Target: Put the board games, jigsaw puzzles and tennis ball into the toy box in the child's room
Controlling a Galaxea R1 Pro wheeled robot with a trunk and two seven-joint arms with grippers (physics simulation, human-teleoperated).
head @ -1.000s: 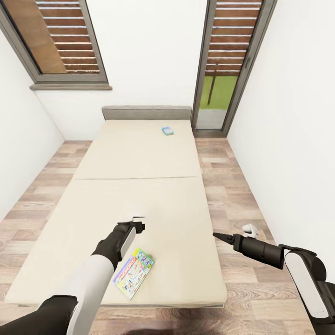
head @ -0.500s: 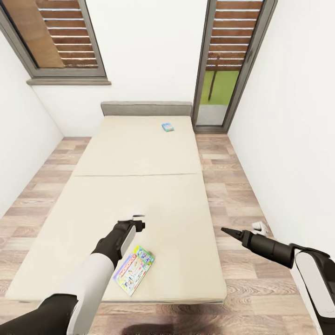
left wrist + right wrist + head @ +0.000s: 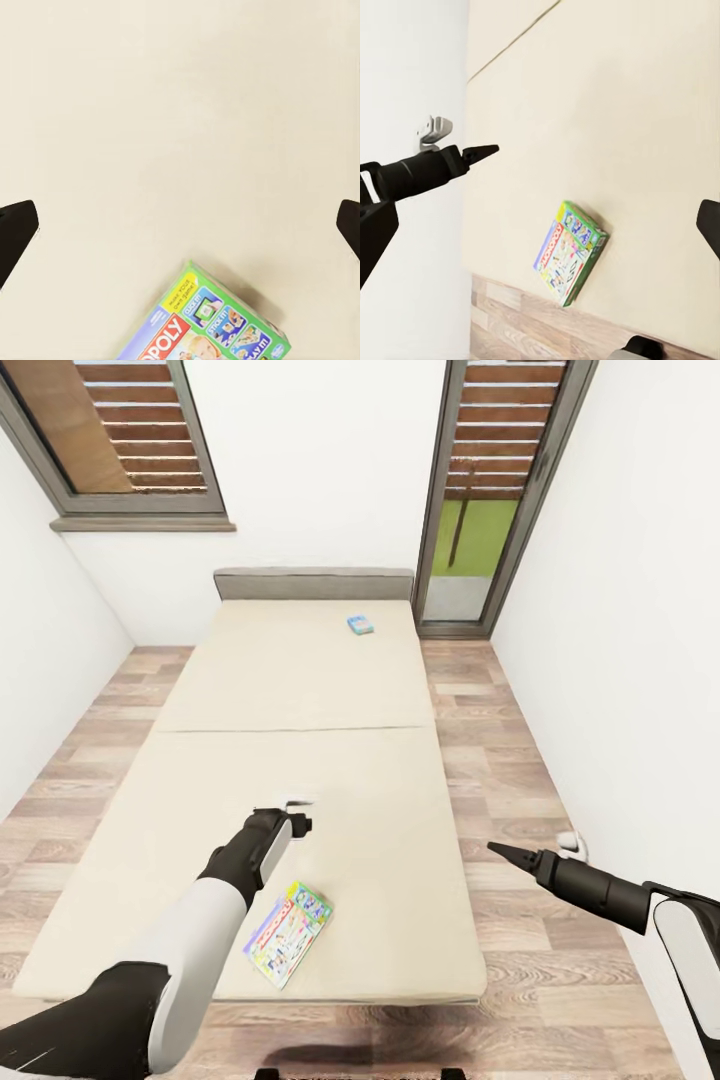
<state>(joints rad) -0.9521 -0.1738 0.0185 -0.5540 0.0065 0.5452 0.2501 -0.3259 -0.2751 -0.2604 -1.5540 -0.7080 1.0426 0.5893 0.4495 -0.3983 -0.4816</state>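
Observation:
A green-bordered board game (image 3: 290,932) lies flat on the bed (image 3: 300,690), near its foot edge. My left gripper (image 3: 297,812) hovers open above the mattress just beyond that box. The left wrist view looks down on the box's end (image 3: 210,326), with the left gripper (image 3: 180,225) spread wide. A small blue board game (image 3: 361,624) lies near the headboard. My right gripper (image 3: 497,848) hangs over the floor to the right of the bed. In the right wrist view the right gripper (image 3: 540,225) is open and the green-bordered box (image 3: 568,251) lies on the mattress.
Wood-plank floor (image 3: 500,760) runs along both sides of the bed. White walls close in left and right. A slatted window (image 3: 130,430) is at the back left and a tall glass door (image 3: 480,490) at the back right.
The head view has shifted a little, so the bed sits higher in the picture. My right arm has swung out to the right, away from the bed. The left arm has hardly moved.

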